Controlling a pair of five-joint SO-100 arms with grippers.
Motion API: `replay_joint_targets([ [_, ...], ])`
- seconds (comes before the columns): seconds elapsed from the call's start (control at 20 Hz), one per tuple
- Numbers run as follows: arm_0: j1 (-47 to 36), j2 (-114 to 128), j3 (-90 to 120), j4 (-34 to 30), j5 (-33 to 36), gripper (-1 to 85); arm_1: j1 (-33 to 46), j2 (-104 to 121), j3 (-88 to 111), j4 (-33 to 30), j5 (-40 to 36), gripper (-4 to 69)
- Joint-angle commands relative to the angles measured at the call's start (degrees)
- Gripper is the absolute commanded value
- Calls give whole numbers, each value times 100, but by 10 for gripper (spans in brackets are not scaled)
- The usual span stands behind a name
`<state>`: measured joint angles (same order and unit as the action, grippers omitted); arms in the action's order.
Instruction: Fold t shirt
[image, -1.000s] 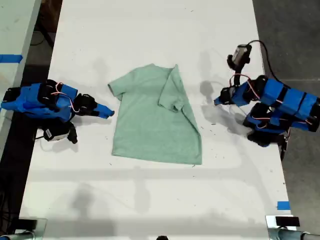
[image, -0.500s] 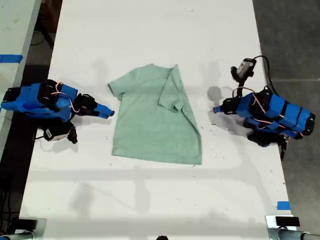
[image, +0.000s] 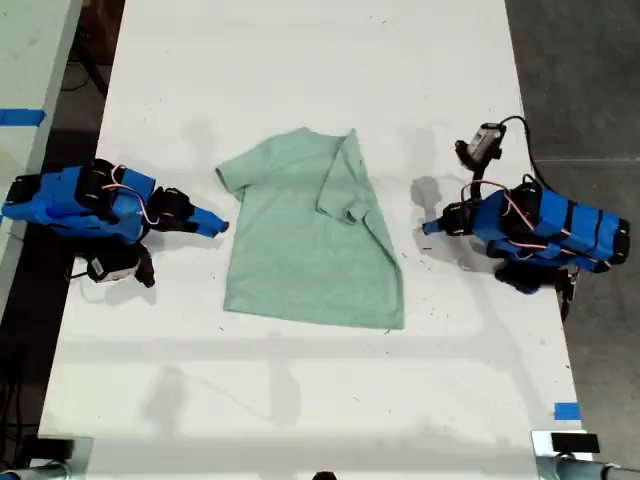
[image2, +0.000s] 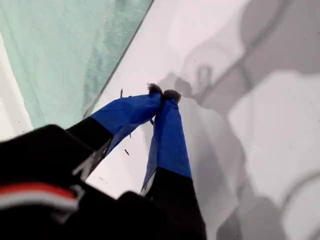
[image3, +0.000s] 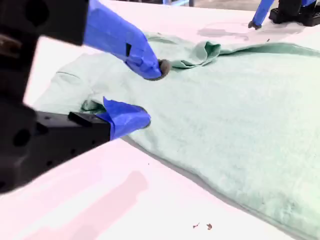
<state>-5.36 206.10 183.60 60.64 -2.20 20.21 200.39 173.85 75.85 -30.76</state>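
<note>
The pale mint-green t shirt (image: 300, 250) lies flat mid-table, its side toward the exterior view's right folded over with that sleeve resting on the body. At the exterior view's right, my first gripper (image: 428, 228) is shut and empty, low over bare table, a short gap from the shirt's folded edge (image2: 65, 50). My second gripper (image: 215, 225), at the exterior view's left, is open beside the flat sleeve. Its wrist view shows its fingertips (image3: 150, 92) apart just beside the cloth (image3: 240, 110), holding nothing.
The white table (image: 300, 60) extends well beyond the shirt on all sides. Blue tape marks sit on it near the exterior view's lower right (image: 567, 411) and on a neighbouring surface at the left (image: 20, 117). Small dark specks (image3: 202, 226) dot the table.
The first arm has dropped lower and its shut gripper has shifted slightly toward the shirt and the front. The second arm and the shirt have not moved.
</note>
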Motion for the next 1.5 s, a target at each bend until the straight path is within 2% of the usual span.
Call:
replay_joint_targets([
  [0.0, 53, 44, 62, 9, 18, 115, -70, 70, 185, -132, 70, 4],
  [0.35, -18, 44, 62, 9, 62, 115, -211, 70, 176, -149, 105, 3],
  [0.45, 185, 44, -79, 9, 26, 117, -211, 70, 176, -158, 88, 3],
  [0.5, 360, 44, -299, -44, 299, 132, -211, 70, 176, -158, 88, 3],
  [0.55, 510, 53, -571, -97, 527, 150, -211, 70, 176, -158, 88, 3],
  [0.6, 650, 53, -747, -141, 457, 243, -211, 70, 176, -158, 97, 3],
  [0.75, 510, 53, -729, -185, -404, 416, -229, 70, 176, -158, 105, 3],
  [0.8, 193, 53, -677, -281, -79, 443, -229, 70, 176, -158, 97, 3],
  [0.85, -132, 53, -545, -202, -281, 441, -229, 70, 176, -167, 79, 3],
  [0.9, -369, 53, -387, 70, -1011, 438, -229, 70, 176, -167, 70, 3],
  [0.95, -492, 53, -255, -9, -958, 476, -229, 70, 167, -176, 62, 3],
  [1.0, -554, 53, -202, -167, -659, 478, -229, 70, 167, -176, 53, 3],
  [1.1, -554, 53, -325, 79, -940, 488, -237, 70, 167, -176, 44, 3],
  [1.25, -598, 53, -264, 97, -844, 455, -255, 70, 167, -176, 53, 3],
  [1.35, -729, 53, -167, 88, -598, 341, -255, 70, 167, -185, 53, 3],
  [1.45, -835, 53, -53, 79, -554, 128, -255, 70, 167, -185, 53, 3],
])
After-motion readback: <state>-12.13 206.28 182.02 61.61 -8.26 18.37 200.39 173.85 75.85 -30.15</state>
